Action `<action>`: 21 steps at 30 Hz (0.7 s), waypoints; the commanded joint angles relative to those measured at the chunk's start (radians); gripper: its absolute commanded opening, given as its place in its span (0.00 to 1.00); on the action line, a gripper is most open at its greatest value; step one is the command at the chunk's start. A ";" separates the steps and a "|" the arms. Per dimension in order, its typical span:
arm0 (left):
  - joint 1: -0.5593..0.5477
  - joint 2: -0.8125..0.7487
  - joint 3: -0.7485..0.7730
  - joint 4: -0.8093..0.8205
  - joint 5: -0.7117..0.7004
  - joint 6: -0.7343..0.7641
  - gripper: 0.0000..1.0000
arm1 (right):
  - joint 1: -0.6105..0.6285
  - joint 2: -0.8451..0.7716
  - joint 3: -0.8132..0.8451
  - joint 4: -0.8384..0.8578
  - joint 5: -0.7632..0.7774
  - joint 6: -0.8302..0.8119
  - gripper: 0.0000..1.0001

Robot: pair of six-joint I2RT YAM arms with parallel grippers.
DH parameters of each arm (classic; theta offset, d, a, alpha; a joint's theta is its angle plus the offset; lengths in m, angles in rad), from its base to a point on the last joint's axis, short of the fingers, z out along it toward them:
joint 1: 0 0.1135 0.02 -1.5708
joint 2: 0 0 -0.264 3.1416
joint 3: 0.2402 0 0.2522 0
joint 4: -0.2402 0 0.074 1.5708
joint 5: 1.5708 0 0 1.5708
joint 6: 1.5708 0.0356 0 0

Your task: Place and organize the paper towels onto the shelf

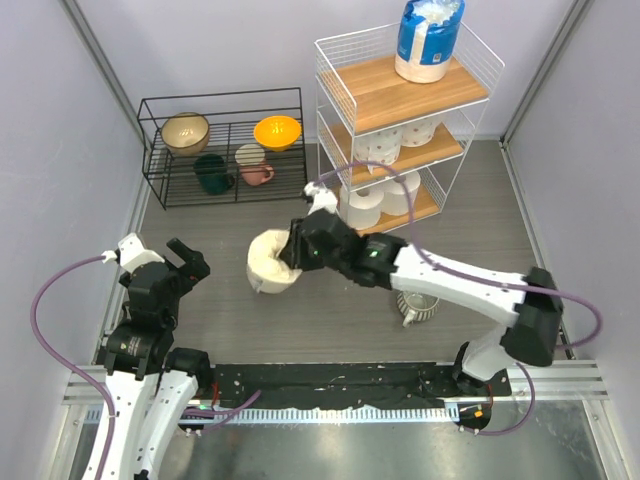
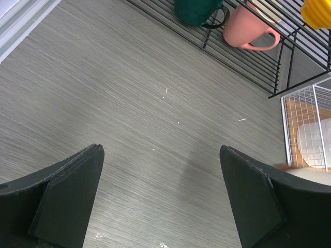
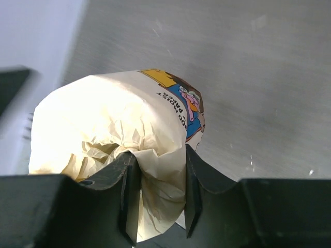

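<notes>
The shelf (image 1: 478,92) stands at the back right. The blue-and-white wrapped roll (image 1: 428,35) is on its top board. White rolls (image 1: 388,146) lie on the middle board and more white rolls (image 1: 372,204) on the bottom board. My right gripper (image 1: 297,245) is shut on the rim of the cream-beige roll (image 1: 272,262), which is in the air left of the shelf. In the right wrist view the fingers pinch its paper wrap (image 3: 155,170). My left gripper (image 1: 190,258) is open and empty over bare floor at the left, as the left wrist view (image 2: 160,155) shows.
A low black wire rack (image 1: 222,147) at the back left holds bowls and mugs. A grey ribbed cup (image 1: 418,305) stands on the floor under my right arm. Grey walls close in on both sides.
</notes>
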 commanded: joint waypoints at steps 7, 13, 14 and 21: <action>-0.003 -0.008 0.010 0.022 0.001 -0.002 1.00 | -0.080 -0.228 0.703 -0.120 0.326 -0.327 0.24; -0.004 -0.005 0.010 0.022 0.002 -0.002 1.00 | -0.184 -0.116 1.021 -0.153 0.434 -0.481 0.22; -0.004 -0.005 0.010 0.022 0.004 -0.002 1.00 | -0.199 -0.096 1.055 -0.162 0.442 -0.490 0.22; -0.003 -0.003 0.010 0.021 0.002 -0.002 1.00 | -0.440 0.033 1.199 -0.257 0.246 -0.403 0.22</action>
